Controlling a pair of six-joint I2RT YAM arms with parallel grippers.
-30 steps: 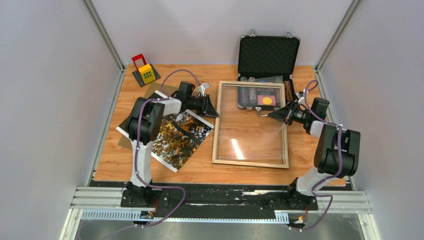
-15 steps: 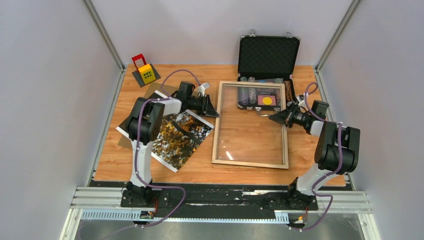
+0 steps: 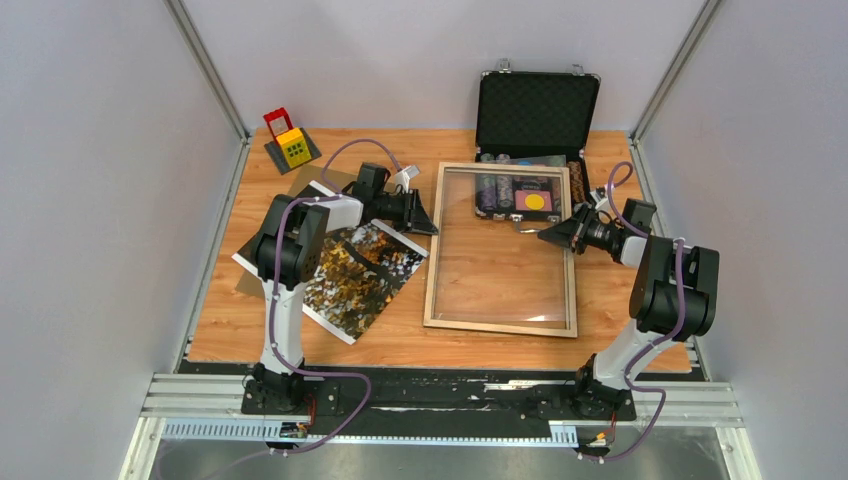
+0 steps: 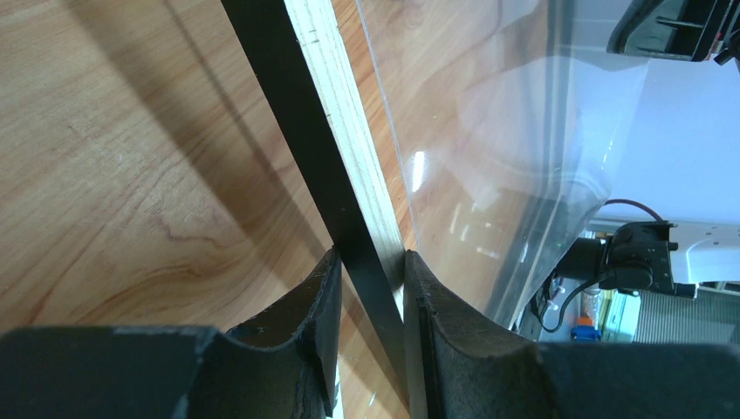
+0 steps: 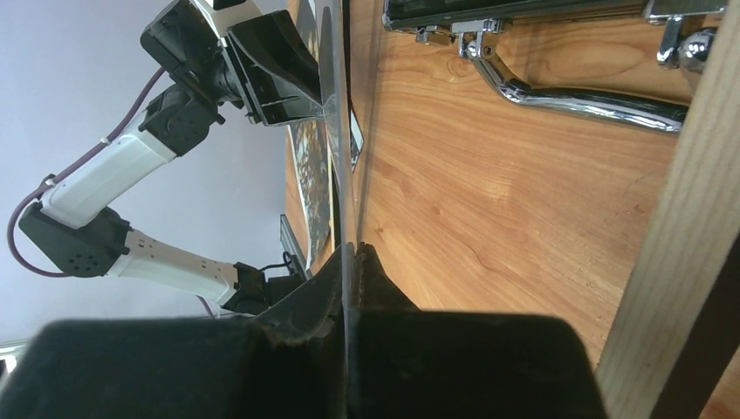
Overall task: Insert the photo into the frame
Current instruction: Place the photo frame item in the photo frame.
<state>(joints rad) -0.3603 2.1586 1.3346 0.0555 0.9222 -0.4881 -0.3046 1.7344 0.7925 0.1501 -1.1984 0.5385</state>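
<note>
The photo point(image 3: 365, 275), a large rectangular glossy print of dark trees with orange, yellow and white foliage and white strips along its long sides, lies flat and askew just left of the frame point(image 3: 500, 326), not yet inside it. The frame is a large rectangle of thin pale-wood rails with a black outer face, tilted with its far end raised off the wooden worktop point(image 3: 260, 330) with a clear, rigid pane point(image 3: 500, 260) in its opening. A plain brown backing board point(image 3: 325, 181) shows from under the photo on the side away from the frame. An open black case point(image 3: 537, 105) stands partly under the frame's far end. The left gripper point(image 4: 368, 266) is clamped across the frame's left rail, one finger on each side of it. The right gripper point(image 5: 351, 253) is pinched tight on the thin edge of the clear pane, near the frame's right rail. The pane's held edge is raised off the worktop. The print will probably be very light, floppy and slick, easy to crease or smudge and hard to pinch while it lies flat. The best hold is likely a white side strip or a corner, perhaps one that overhangs the board. The pane looks stiff, slippery and breakable, so it is best held by its edge.
</note>
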